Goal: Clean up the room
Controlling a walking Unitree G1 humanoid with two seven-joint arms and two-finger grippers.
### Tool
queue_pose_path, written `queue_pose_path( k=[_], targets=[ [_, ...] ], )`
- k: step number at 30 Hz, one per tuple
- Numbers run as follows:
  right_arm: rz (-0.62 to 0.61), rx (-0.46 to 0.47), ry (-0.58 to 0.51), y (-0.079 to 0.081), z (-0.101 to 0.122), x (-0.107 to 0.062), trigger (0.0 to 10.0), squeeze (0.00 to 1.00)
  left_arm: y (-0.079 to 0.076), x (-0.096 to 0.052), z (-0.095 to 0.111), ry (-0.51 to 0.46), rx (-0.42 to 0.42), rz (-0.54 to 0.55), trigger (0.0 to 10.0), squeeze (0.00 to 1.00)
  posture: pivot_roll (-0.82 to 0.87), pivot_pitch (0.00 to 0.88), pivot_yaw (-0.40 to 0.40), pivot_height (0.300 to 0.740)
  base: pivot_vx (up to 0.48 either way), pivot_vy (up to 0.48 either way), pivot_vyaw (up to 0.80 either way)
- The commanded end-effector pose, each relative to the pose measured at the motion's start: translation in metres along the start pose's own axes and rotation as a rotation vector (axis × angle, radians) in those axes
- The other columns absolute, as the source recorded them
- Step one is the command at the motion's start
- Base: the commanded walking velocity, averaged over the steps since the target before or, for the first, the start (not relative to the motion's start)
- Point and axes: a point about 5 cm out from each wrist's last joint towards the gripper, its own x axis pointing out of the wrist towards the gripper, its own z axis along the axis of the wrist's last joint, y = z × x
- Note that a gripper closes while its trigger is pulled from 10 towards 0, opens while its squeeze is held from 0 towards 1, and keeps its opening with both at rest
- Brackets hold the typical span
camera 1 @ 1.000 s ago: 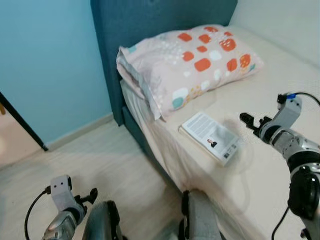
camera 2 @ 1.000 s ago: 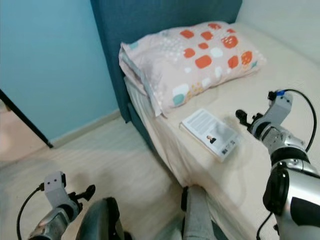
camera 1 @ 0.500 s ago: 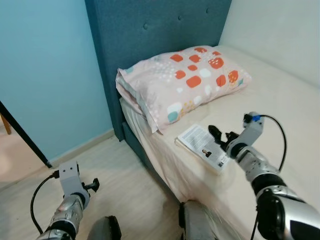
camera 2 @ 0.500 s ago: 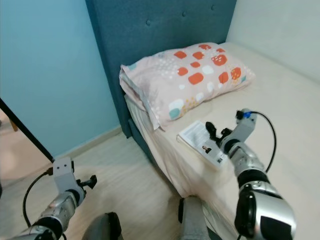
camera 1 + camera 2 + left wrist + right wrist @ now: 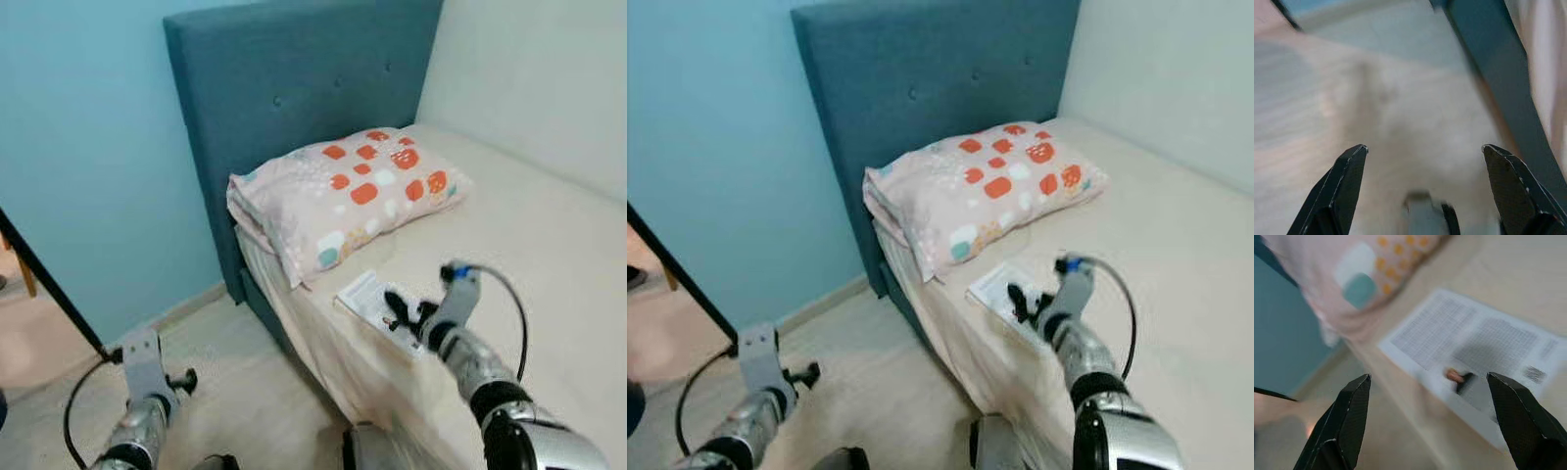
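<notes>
Book (image 5: 370, 299) lies flat on the bed (image 5: 549, 245), back cover up, near the mattress edge and just in front of the patterned pillow (image 5: 343, 191). Since a second ago the right gripper (image 5: 400, 310) has swung in from well off to the side of the book to a spot directly above it, and the head camera has lifted, so the headboard (image 5: 294, 88) and the wall now take up more of the picture; the book itself has not shifted on the sheet. I read this as the right gripper passing over the book, not picking it up, with the tidying barely started. In the right wrist view the two black fingers (image 5: 1337, 431) are spread wide, with the book's printed cover (image 5: 1484, 352) between and just beyond their tips; they hold nothing, and I cannot tell whether either tip already touches the cover. One finger sits toward the bed's edge, over the drop to the floor, the other over the cover. The left gripper (image 5: 1425, 196) hangs low beside the bed, its fingers also wide apart and empty, with the pale floor (image 5: 1376, 98) and the dark bed frame (image 5: 1498, 63) beyond its tips. A thin, flat book will probably need a finger worked under its edge.
</notes>
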Motion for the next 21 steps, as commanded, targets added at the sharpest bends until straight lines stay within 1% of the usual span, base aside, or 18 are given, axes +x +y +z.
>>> queue_pose_path(
  k=[1,2,3,4,6,7,8,9,10,11,12,13,14,15,17,18,20,21],
  targets=[
    [-0.036,-0.036,0.057,-0.006,-0.019,-0.005,10.0,0.0,0.007,-0.005,-0.025,0.091,0.024,0.034,10.0,0.0,-0.13,0.039,-0.008,0.655,0.0,0.0,0.0],
    [-0.055,-0.051,0.088,-0.009,-0.029,-0.008,10.0,0.0,0.011,-0.009,-0.037,0.131,0.037,0.049,10.0,0.0,-0.14,0.04,-0.005,0.66,0.0,0.0,0.0],
    [-0.055,-0.051,0.088,-0.009,-0.029,-0.008,10.0,0.0,0.011,-0.009,-0.037,0.131,0.037,0.049,10.0,0.0,-0.14,0.04,-0.005,0.66,0.0,0.0,0.0],
    [-0.067,-0.043,0.106,-0.012,-0.037,-0.012,10.0,0.0,0.015,-0.013,-0.049,0.17,0.046,0.064,10.0,0.0,-0.14,0.042,-0.003,0.665,0.0,0.0,0.0],
    [-0.067,-0.043,0.106,-0.012,-0.037,-0.012,10.0,0.0,0.015,-0.013,-0.049,0.17,0.046,0.064,10.0,0.0,-0.14,0.042,-0.003,0.665,0.0,0.0,0.0],
    [-0.069,-0.034,0.114,-0.014,-0.043,-0.014,10.0,0.0,0.021,-0.017,-0.059,0.203,0.06,0.079,10.0,0.0,-0.14,0.041,-0.001,0.67,0.0,0.0,0.0],
    [-0.066,-0.044,0.125,-0.014,-0.048,-0.016,10.0,0.0,0.028,-0.022,-0.069,0.236,0.071,0.098,10.0,0.0,-0.15,0.04,-0.001,0.675,0.0,0.0,0.0],
    [-0.066,-0.044,0.125,-0.014,-0.048,-0.016,10.0,0.0,0.028,-0.022,-0.069,0.236,0.071,0.098,10.0,0.0,-0.15,0.04,-0.001,0.675,0.0,0.0,0.0],
    [-0.065,-0.077,0.143,-0.015,-0.053,-0.018,10.0,0.0,0.033,-0.026,-0.077,0.262,0.079,0.114,10.0,0.0,-0.15,0.039,-0.002,0.68,0.0,0.0,0.0],
    [-0.065,-0.077,0.143,-0.015,-0.053,-0.018,10.0,0.0,0.033,-0.026,-0.077,0.262,0.079,0.114,10.0,0.0,-0.15,0.039,-0.002,0.68,0.0,0.0,0.0],
    [-0.077,-0.148,0.188,-0.017,-0.063,-0.022,10.0,0.0,0.039,-0.03,-0.084,0.286,0.088,0.129,10.0,0.0,-0.15,0.039,-0.002,0.685,0.0,0.0,0.0],
    [-0.077,-0.148,0.188,-0.017,-0.063,-0.022,10.0,0.0,0.039,-0.03,-0.084,0.286,0.088,0.129,10.0,0.0,-0.15,0.039,-0.002,0.685,0.0,0.0,0.0],
    [-0.143,-0.184,0.282,-0.029,-0.089,-0.036,10.0,0.0,0.047,-0.037,-0.097,0.332,0.119,0.148,10.0,0.0,-0.14,0.038,-0.01,0.695,0.0,0.0,0.0],
    [-0.143,-0.184,0.282,-0.029,-0.089,-0.036,10.0,0.0,0.047,-0.037,-0.097,0.332,0.119,0.148,10.0,0.0,-0.14,0.038,-0.01,0.695,0.0,0.0,0.0],
    [-0.203,-0.139,0.337,-0.038,-0.108,-0.048,10.0,0.0,0.05,-0.041,-0.104,0.355,0.133,0.155,10.0,0.0,-0.14,0.038,-0.013,0.705,0.0,0.0,0.0],
    [-0.203,-0.139,0.337,-0.038,-0.108,-0.048,10.0,0.0,0.05,-0.041,-0.104,0.355,0.133,0.155,10.0,0.0,-0.14,0.038,-0.013,0.705,0.0,0.0,0.0],
    [-0.254,-0.055,0.376,-0.043,-0.125,-0.06,10.0,0.0,0.051,-0.042,-0.105,0.359,0.135,0.156,10.0,0.0,-0.14,0.038,-0.016,0.715,0.0,0.0,0.0],
    [-0.254,-0.055,0.376,-0.043,-0.125,-0.06,10.0,0.0,0.051,-0.042,-0.105,0.359,0.135,0.156,10.0,0.0,-0.14,0.038,-0.016,0.715,0.0,0.0,0.0]
  ],
)
